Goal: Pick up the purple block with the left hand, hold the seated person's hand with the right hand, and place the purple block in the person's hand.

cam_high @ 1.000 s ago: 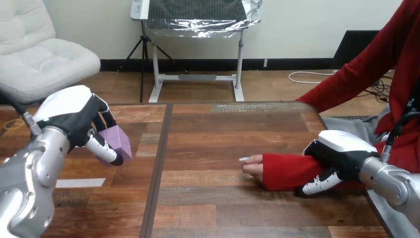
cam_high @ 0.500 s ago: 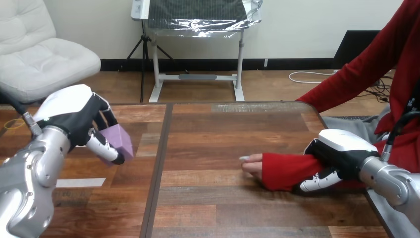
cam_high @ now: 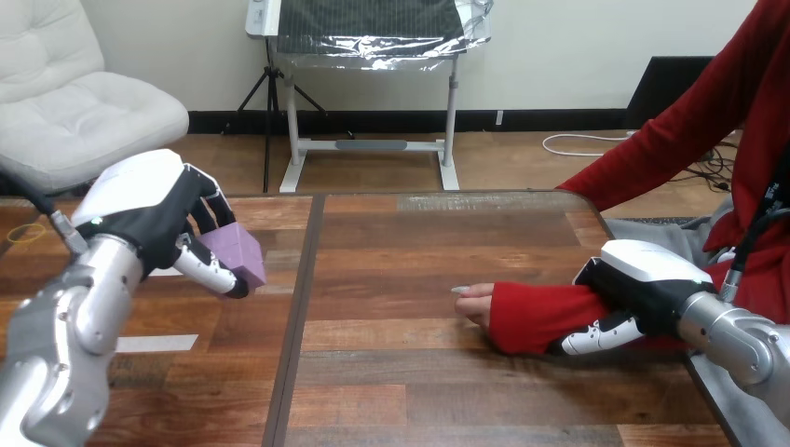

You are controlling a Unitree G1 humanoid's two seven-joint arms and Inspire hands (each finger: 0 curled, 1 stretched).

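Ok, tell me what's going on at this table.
The robot's left hand holds the purple block in curled fingers, over the left part of the table. Its right hand has its fingers curled round the person's forearm. The person's hand rests on the table near the middle, apart from the block, which is not yet handed over.

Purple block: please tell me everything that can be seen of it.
The purple block is a pale lilac, matte box with flat faces and straight edges. It sits tilted in the left hand, whose fingers curl over its top while the thumb presses its lower front. It seems lifted off the table, at the view's left, apart from the person's hand.
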